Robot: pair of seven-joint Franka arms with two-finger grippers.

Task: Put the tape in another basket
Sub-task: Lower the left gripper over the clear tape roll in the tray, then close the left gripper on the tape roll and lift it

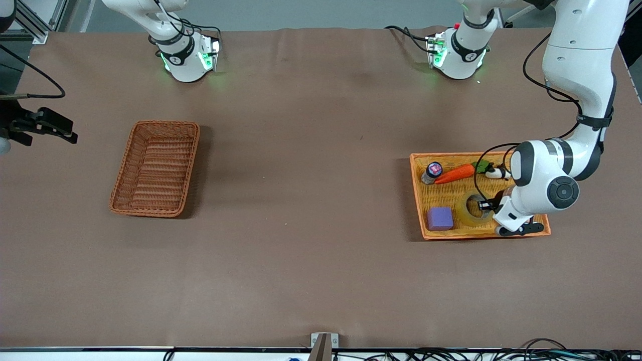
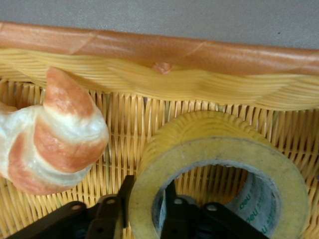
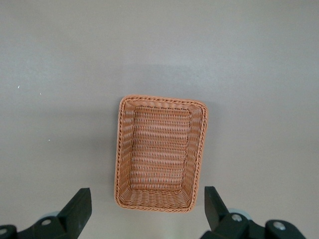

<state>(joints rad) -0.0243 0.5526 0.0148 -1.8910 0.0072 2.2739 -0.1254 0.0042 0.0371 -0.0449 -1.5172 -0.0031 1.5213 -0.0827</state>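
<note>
two fingers of the left gripper (image 2: 144, 211) are straddling the wall of the tape (image 2: 219, 174): one is sitting inside the grey core, the other outside the yellowish ring, so the jaws are closing narrowly on that wall. in the front view the left gripper (image 1: 485, 205) is sitting low in the orange tray (image 1: 419, 193), at the tape (image 1: 469, 213), which is lying flat on the weave toward the tray's edge nearest the front camera.

taking the tape as the clock's centre in the front view, a purple block (image 1: 440, 218) is lying at about nine o'clock, just beside it. a toy carrot (image 1: 456, 173) is lying at about eleven o'clock, and a small bottle with a dark cap (image 1: 432, 172) is standing past the carrot's tip at about ten. in the left wrist view a croissant-shaped toy (image 2: 50, 137) is resting near the tape, apart from it, with the tray's rim (image 2: 164, 47) running along past both.

the right gripper (image 3: 144, 211) is waiting high over the table with its fingers spread wide and holding nothing. the reddish-brown basket (image 3: 160, 152) is showing straight below it. in the front view the basket (image 1: 156, 168) is sitting toward the right arm's end of the table, at nine o'clock from the tray and well apart from it.
</note>
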